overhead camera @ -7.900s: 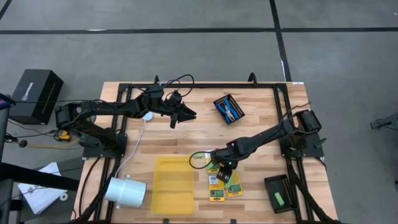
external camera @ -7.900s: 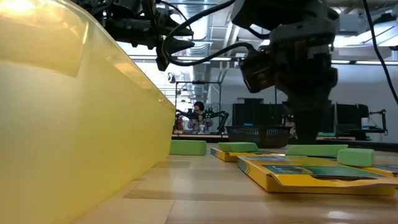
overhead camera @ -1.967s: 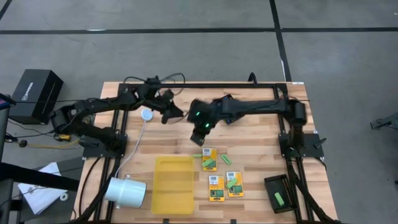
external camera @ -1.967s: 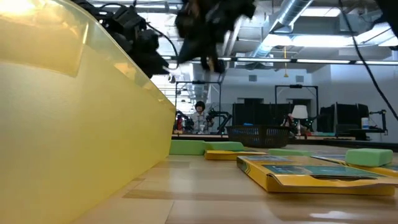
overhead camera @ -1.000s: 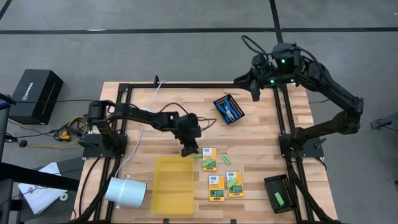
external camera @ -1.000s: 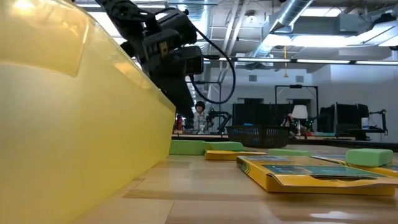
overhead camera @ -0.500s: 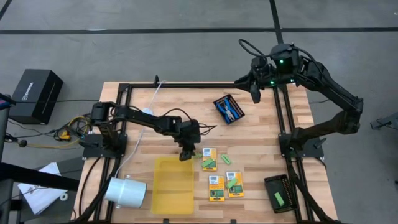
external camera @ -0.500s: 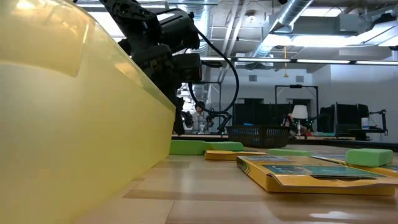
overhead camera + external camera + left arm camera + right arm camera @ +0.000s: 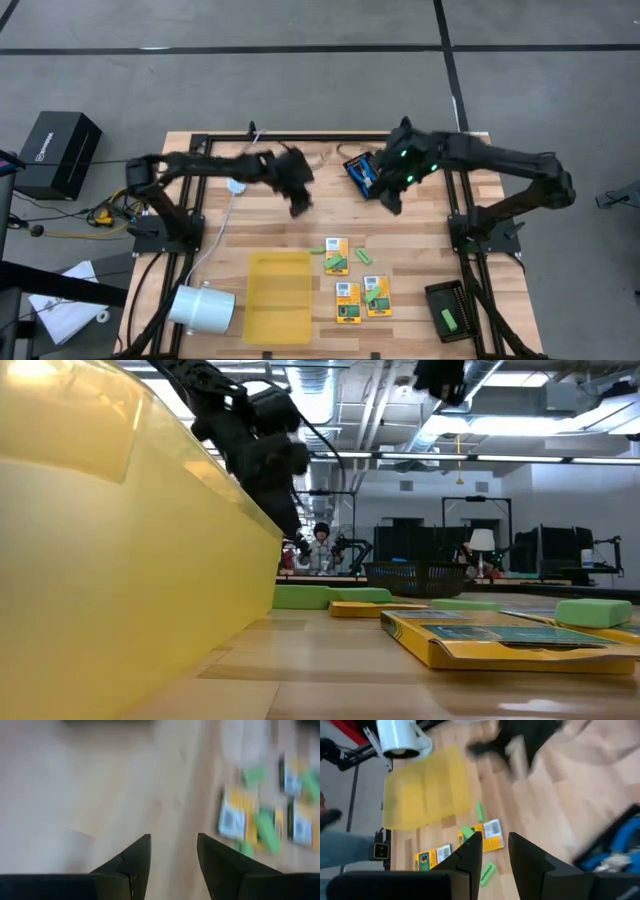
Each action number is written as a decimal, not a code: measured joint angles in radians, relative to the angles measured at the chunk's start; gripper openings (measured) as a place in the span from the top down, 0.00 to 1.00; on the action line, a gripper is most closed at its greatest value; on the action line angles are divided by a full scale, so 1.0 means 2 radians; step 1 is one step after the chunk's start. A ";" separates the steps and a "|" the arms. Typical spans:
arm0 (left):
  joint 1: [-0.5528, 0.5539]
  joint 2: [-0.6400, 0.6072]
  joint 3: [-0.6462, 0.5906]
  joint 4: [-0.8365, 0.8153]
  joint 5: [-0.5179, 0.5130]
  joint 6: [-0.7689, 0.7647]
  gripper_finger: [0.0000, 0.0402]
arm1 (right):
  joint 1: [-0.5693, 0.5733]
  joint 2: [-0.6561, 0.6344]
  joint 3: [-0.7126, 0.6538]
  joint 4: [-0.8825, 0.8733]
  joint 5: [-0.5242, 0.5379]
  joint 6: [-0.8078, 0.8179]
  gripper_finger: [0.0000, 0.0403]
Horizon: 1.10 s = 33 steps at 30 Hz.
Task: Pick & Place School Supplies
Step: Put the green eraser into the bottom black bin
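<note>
High view: I see my left claw [image 9: 298,205] hovering over bare table [image 9: 420,225] at mid-board, fingers spread, carrying nothing. My right claw [image 9: 390,203] hangs just beside the black mesh tray [image 9: 352,160] that holds the blue-handled scissors [image 9: 368,178]. Three crayon boxes [image 9: 337,256] lie near the front, next to the yellow tray [image 9: 279,297], with green sticks [image 9: 366,256] on and beside them. Another green stick sits in a second mesh tray [image 9: 450,312] at the front right corner.

Low view: the yellow tray's wall fills the near side; crayon boxes [image 9: 500,636] and green sticks [image 9: 301,597] lie flat on the table beyond. The left arm hangs above them. A person sits far back in the room.

Left wrist view: the fingers [image 9: 132,861] stand apart with nothing between them; boxes and sticks lie off to one side, blurred.

Right wrist view: the fingers [image 9: 470,853] sit narrowly apart, empty, above the boxes.

My worry: both arms are near each other at mid-table, so a fast reach could make them collide, or a low pass could knock the loose sticks off the boxes.
</note>
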State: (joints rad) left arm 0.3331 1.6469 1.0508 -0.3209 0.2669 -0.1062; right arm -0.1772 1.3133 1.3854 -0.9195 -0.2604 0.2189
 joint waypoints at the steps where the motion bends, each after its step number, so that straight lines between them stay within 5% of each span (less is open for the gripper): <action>1: 0.018 -0.016 0.000 0.000 0.001 0.001 0.62 | 0.007 0.002 -0.019 0.019 0.000 0.006 0.78; 7: 0.112 -0.127 0.000 -0.001 0.031 0.012 0.62 | 0.044 0.047 -0.098 0.135 -0.006 0.035 0.78; 16: 0.182 -0.264 0.001 -0.002 0.065 0.000 0.62 | 0.060 0.177 -0.106 0.286 -0.066 0.041 0.78; 33: 0.181 -0.297 0.000 -0.053 0.063 -0.002 0.62 | 0.063 0.312 -0.032 0.320 -0.134 0.033 0.76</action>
State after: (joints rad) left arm 0.6945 1.0534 1.0512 -0.4275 0.3935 -0.1097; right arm -0.0520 1.9365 1.3205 -0.2798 -0.5281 0.2857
